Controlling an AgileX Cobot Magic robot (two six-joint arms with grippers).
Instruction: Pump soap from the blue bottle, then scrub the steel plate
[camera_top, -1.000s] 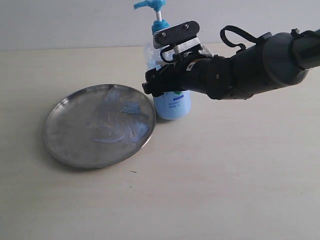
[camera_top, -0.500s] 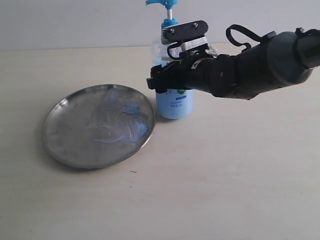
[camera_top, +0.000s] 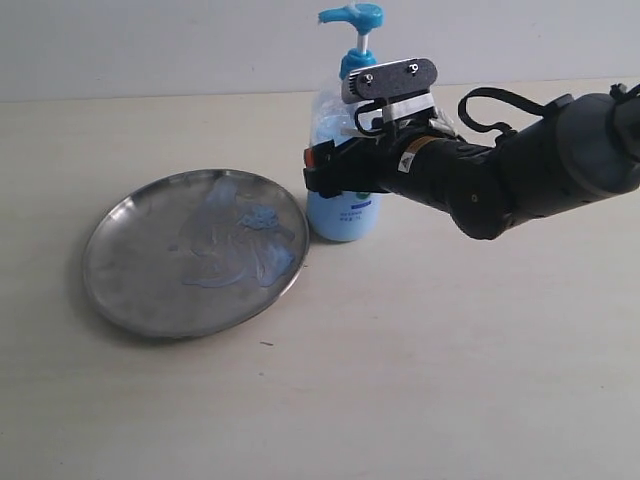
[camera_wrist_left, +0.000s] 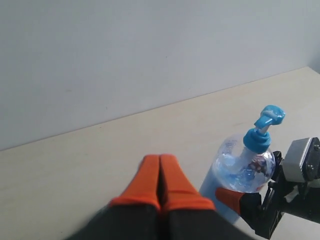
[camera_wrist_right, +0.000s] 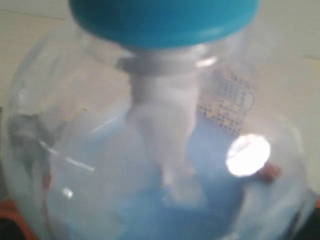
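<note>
— Silver-grey, round, shallow steel plate (camera_top: 125, 272) with raised rim, flat on the pale beige table (camera_top: 450, 360); pale blue soap (camera_top: 245, 232) smeared whitish across the middle and out toward 3 o'clock of the dish. Position of the dispenser?

— At 2 o'clock of the steel plate, just beside the rim: tall clear plastic blue bottle (camera_top: 343, 215) part-filled with light blue liquid, upright, bright blue pump head (camera_top: 352, 15) uppermost, spout turned toward 9 o'clock. Contact between bottle and rim not resolvable; base resting on the table or held just clear, not resolvable either.

— State of the right gripper (camera_top: 328, 160)?

— Closed on the blue bottle at mid-height, reaching in from 3 o'clock on a bulky black arm (camera_top: 540, 170); orange-tipped finger (camera_top: 312, 158) pressed against the side nearest the plate, second finger hidden behind the bottle. Flat black bracket (camera_top: 390, 78) with two screws standing over the wrist. Right wrist view: bottle filling the frame, blurred, with blue collar and white dip tube, slivers of orange at opposite edges.

— And the left gripper (camera_wrist_left: 160, 165)?

— Orange fingers (camera_wrist_left: 149, 182) pressed flat together, nothing between. Left wrist view only: bottle and right gripper beyond the closed tips, plain pale grey wall (camera_wrist_left: 150, 50) behind the table edge.
</note>
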